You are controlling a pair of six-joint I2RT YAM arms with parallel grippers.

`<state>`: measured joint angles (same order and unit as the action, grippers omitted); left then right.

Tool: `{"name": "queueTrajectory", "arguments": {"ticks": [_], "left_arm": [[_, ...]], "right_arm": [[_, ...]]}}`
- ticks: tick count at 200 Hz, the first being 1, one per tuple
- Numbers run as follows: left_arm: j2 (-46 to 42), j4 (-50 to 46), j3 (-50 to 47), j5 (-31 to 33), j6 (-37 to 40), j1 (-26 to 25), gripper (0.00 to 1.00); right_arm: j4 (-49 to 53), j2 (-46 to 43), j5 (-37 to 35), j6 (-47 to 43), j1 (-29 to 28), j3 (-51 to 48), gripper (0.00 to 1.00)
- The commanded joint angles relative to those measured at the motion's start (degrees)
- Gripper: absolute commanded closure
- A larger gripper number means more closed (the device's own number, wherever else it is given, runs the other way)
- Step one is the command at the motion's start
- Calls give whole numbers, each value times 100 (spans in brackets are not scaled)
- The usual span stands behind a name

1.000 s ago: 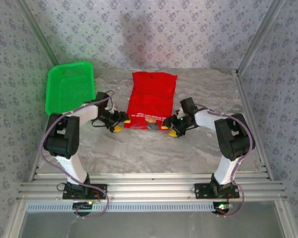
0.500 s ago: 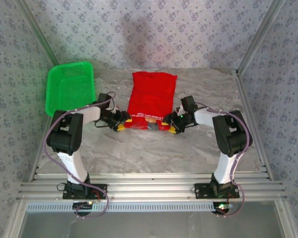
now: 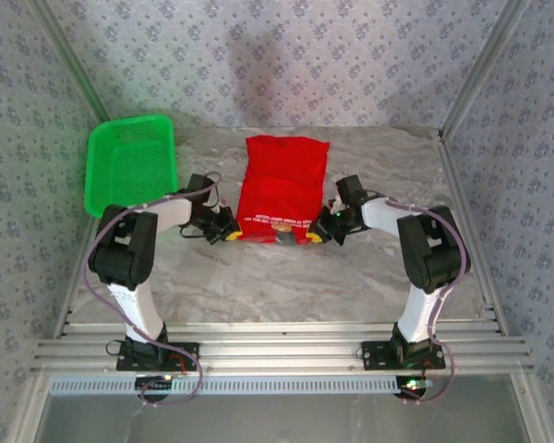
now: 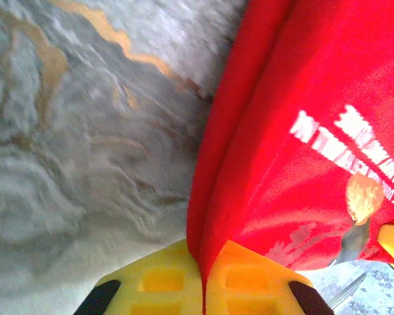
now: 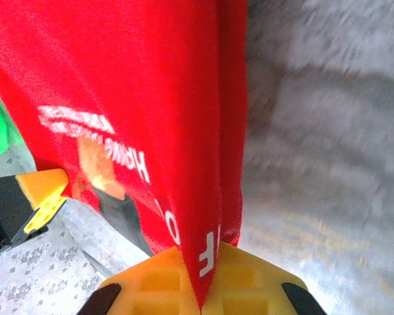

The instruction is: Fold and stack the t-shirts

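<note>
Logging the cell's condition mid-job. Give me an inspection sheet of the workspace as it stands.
Surface: grey marble-patterned table, no spills seen.
Job's things: bright red cloth t-shirt with teddy-bear print, a narrow rectangle mid-table.
Clutter: green plastic mesh basket, far left corner.
Grippers: left gripper shut on the shirt's near left corner; right gripper shut on its near right corner.
Cables: purple cables loop along both arms, off the shirt.
Surroundings: patterned walls, aluminium rails.

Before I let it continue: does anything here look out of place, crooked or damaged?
Nothing stands out. The red t-shirt lies as a neat folded strip, the left tool and right tool each pinch one near corner, and the green basket sits apart at the far left.
</note>
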<state>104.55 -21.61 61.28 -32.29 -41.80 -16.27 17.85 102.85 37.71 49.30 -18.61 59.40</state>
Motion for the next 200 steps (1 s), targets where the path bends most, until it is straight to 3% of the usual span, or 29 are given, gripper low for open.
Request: {"name": "queueTrajectory", "arguments": {"ticks": [1,29,90,122,148,200], "left_arm": [[-920,-503,-256,314,159,-99,98],[-1794,-807,-898,514,-13,-230,98],[-3594,-1355,-2010,505,-1182,-886,98],[-4461,-1887,-2285,401,-1663,-954,99],[-4537,-2051,-2087,202,-1817,-939,99],[-3842,-2244,-987,28,-1301,-606,99]], "right_arm": [[674,-664,15,94,-103,-168,99],[861,-1315,51,474,-361,-586,99],[1302,-2550,124,1348,-1108,-1473,99],[1632,-3093,154,1540,-1173,-1623,99],[1865,-3152,234,1491,-1120,-1504,99],[2205,-2781,266,1137,-1029,-586,99]]}}
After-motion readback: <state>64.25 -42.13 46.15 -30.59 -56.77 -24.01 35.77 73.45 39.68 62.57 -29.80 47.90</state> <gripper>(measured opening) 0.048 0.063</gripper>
